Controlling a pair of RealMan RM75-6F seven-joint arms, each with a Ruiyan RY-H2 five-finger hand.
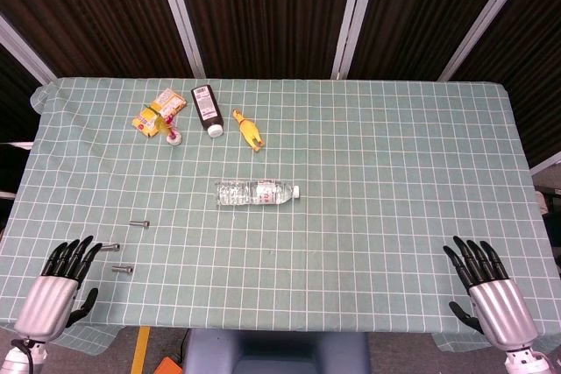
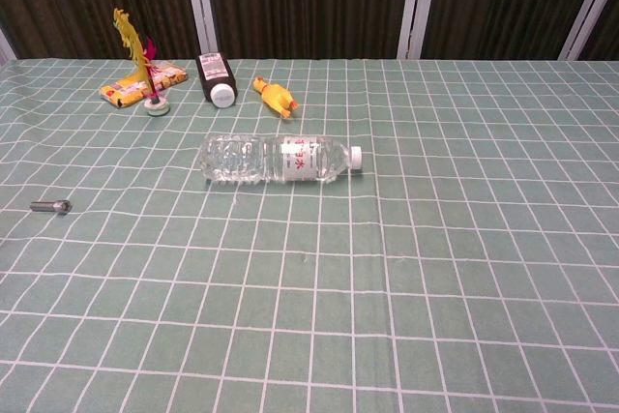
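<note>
The left hand [image 1: 60, 282] lay at the near left corner of the green checked tablecloth [image 1: 394, 172], its dark fingers [image 1: 74, 254] spread apart and holding nothing. Closest to it were three small grey metal bolts. One bolt [image 1: 110, 247] lay just beyond the fingertips, its long axis running left to right across the table. A second bolt [image 1: 122, 268] lay just to the right of the hand, also crosswise. The third bolt [image 1: 138, 223] lay a little farther out, again crosswise, apart from the fingers.

The right hand [image 1: 485, 286] rested at the near right corner, fingers [image 1: 469, 257] likewise fanned out and empty, well apart from every object.

A clear plastic water bottle [image 1: 257, 192] lay on its side near the table's middle, its long axis left to right and its white cap pointing toward the robot's right. At the far left stood a cluster: a yellow snack packet [image 1: 158, 113], a small toy with a round white base [image 1: 174, 137], a dark bottle with a white cap [image 1: 207, 109] lying with its cap toward the robot, and a yellow rubber chicken [image 1: 247, 130] lying slantwise.

The head view showed both hands and all three bolts. The chest view showed neither hand and only one bolt, at its left edge, but it revealed the toy's upright yellow and pink feathers [image 2: 131, 41] and the water bottle's label more plainly.
</note>
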